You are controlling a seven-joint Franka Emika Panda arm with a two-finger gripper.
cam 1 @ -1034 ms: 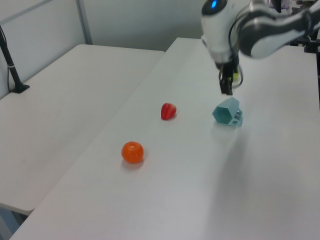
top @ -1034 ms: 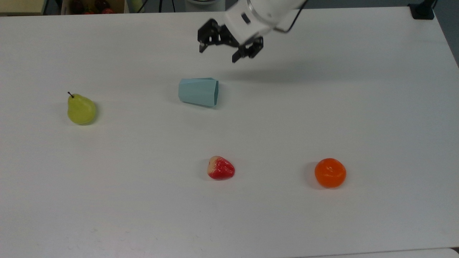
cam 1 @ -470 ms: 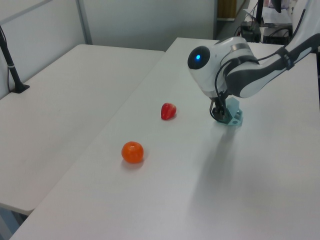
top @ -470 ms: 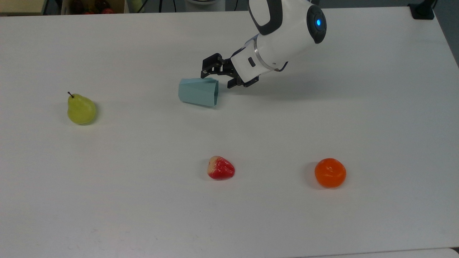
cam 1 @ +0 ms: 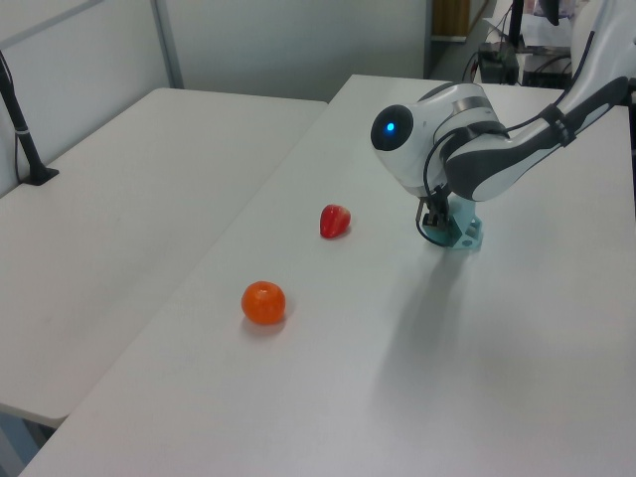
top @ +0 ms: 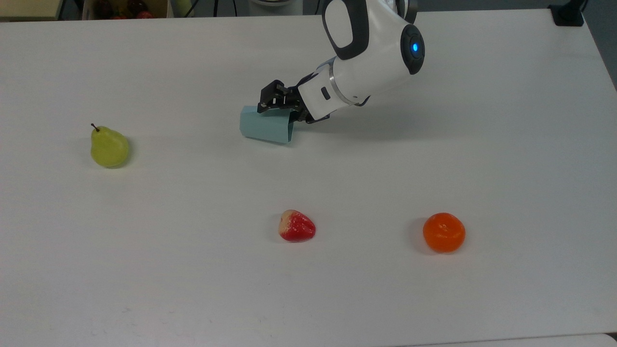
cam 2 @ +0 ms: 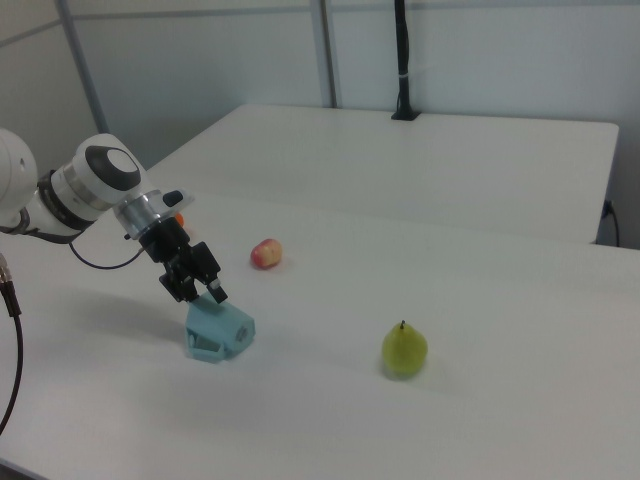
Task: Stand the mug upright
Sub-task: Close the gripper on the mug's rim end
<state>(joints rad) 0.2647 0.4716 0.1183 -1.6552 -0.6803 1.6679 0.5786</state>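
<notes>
Lowest in the top view sit the strawberry (top: pixel 297 226) at six o'clock and the orange (top: pixel 444 233) at about four, with the pear (top: pixel 109 147) out at nine, all well apart from the work. Further up the surface (top: pixel 144 270), just above centre at roughly twelve o'clock, the mug (top: pixel 266 125) lies on its side, its rim toward the top view's right. My end effector (top: pixel 280 107) is low at that rim end, fingers apart, one seeming to reach over the upper wall near the rim; whether it touches I cannot tell. I judge this the grasp step, not yet closed. Next I would pinch the wall at the rim, then lift and rotate so the narrow base comes down.
</notes>
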